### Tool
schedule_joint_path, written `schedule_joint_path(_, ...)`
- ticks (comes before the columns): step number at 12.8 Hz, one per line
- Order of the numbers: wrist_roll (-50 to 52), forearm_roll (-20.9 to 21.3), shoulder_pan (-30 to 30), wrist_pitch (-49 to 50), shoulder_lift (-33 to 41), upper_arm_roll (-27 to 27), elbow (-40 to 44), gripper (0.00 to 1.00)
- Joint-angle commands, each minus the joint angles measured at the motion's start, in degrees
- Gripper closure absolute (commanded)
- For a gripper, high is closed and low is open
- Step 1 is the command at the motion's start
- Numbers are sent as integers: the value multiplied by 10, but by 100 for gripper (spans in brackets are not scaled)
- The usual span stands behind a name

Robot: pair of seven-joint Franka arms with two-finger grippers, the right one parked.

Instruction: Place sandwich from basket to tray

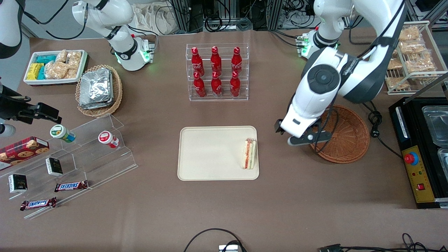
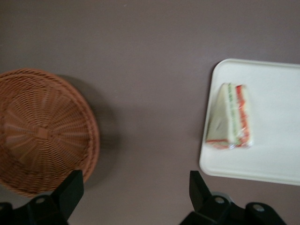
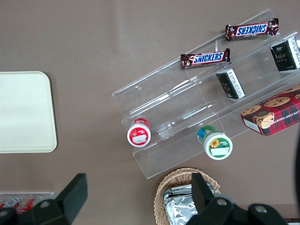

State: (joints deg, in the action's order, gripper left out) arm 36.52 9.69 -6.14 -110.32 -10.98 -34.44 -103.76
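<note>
The triangular white-bread sandwich [image 1: 249,154] shows red-orange and green stripes on the plain cream rectangular tray [image 1: 210,154]; the round woven wicker basket [image 1: 344,134] is reddish-brown; the black two-finger pincer [image 2: 133,199] hangs, fingers apart, above the brown counter [image 1: 224,210].

Brown table [image 1: 157,210] and what sits on it

The tray [image 1: 210,154] lies mid-table, with the bottle rack [image 1: 190,73] farther from the front camera. The basket [image 1: 350,140] rests beside the tray toward the working arm's end, near a black machine [image 1: 420,175] and a wire rack [image 1: 406,92]. Toward the parked arm's end stand a clear stepped stand [image 1: 115,154], a tan basket [image 1: 117,94] and a white bin [image 1: 52,81]. The gripper [image 2: 133,180] hangs open over bare table between basket and tray.
</note>
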Motion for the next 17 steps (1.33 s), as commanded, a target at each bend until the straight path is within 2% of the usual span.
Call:
schedule_joint_path(1,-95,-37,-57,18,84,0,-61,0)
schedule_joint_path(4,-194,-37,-112,98,89,4,-23,0)
schedule_joint_path(6,-238,-38,-135,111,89,19,-6,0)
schedule_joint_path(11,-262,-48,-161,175,25,21,114,0)
schedule_joint_path(17,-261,-38,-162,196,23,21,132,0)
